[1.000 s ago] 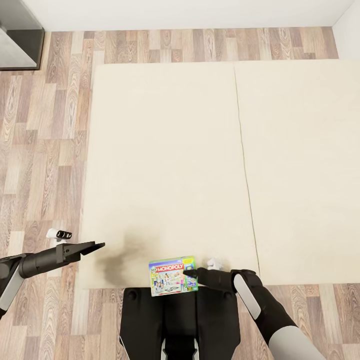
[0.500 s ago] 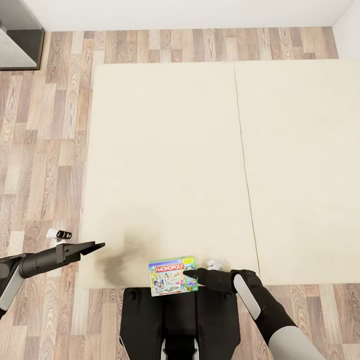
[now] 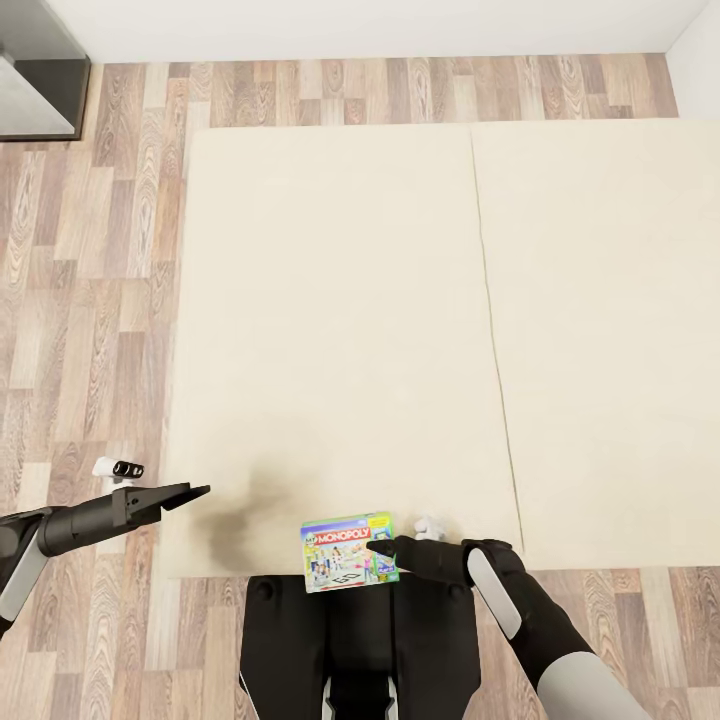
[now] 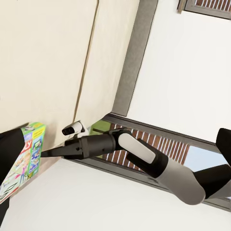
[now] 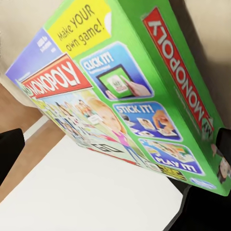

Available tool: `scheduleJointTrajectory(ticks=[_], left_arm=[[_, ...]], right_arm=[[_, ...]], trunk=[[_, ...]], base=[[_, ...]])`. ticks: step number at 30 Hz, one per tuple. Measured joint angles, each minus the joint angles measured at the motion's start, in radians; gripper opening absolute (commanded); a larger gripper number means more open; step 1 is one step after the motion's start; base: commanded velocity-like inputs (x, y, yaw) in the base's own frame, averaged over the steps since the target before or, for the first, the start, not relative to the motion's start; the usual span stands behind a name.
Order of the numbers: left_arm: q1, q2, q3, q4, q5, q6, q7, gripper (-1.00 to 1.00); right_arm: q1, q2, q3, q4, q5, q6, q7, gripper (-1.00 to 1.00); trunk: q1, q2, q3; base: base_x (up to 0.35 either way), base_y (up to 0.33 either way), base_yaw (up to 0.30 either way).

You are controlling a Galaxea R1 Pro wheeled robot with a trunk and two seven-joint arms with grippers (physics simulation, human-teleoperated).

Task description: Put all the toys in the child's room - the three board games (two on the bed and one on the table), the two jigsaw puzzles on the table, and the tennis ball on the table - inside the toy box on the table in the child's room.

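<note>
A green Monopoly board game (image 3: 346, 552) lies flat at the near edge of the cream bed (image 3: 340, 320). My right gripper (image 3: 382, 548) sits at the box's right edge, its tips touching it. In the right wrist view the box (image 5: 120, 96) spans the space between the two spread fingers (image 5: 9, 154), so the gripper is open. The left wrist view shows the box (image 4: 26, 154) with the right gripper (image 4: 48, 153) against it. My left gripper (image 3: 190, 492) hangs open and holds nothing, by the bed's left edge and well left of the box.
Wooden floor (image 3: 90, 300) borders the bed on the left and far sides. A dark piece of furniture (image 3: 35, 70) stands at the far left corner. A white wall (image 3: 360, 25) runs behind. My black base (image 3: 350, 640) is against the bed's near edge.
The head view has shifted a few pixels. The box and both grippers keep their places.
</note>
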Motion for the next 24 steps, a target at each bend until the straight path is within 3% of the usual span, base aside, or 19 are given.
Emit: scheduleJointTrajectory(ticks=[24], left_arm=[[0.000,0.000,0.000,0.000,0.000,0.000,-0.001,1.00]], right_arm=[[0.000,0.001,0.000,0.000,0.001,-0.002,0.000,1.00]], trunk=[[0.000,0.000,0.000]], base=[[0.000,0.045,0.000]])
